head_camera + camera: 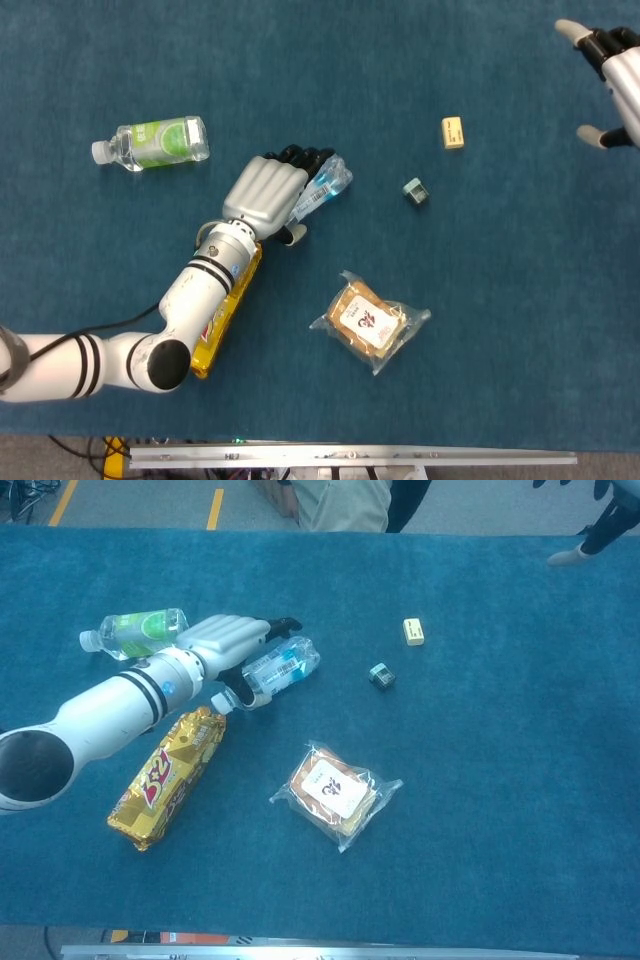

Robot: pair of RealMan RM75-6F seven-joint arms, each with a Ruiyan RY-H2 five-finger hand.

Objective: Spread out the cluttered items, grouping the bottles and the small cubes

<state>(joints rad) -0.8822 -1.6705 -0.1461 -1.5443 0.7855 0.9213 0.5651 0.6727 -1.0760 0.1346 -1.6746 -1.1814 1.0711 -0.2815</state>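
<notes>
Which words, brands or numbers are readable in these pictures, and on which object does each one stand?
Gold snack bar: large red characters, "3+2".
Clear bread packet: white label with a dark mark, too small to read.
Green-label bottle: print unreadable.
Blue-label bottle under the left robot hand: print unreadable.
Nothing else reads with certainty.

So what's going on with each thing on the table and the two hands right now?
Left hand: laid over the blue-label bottle, fingers spread open.
Right hand: raised at the far edge, fingers apart, holding nothing.
Blue-label bottle: lying down, under the hand.
Green-label bottle: lying down, capped, untouched.
Gold snack bar: flat, sealed.
Clear packet: flat, sealed.
Yellow cube, dark cube: apart, untouched.
</notes>
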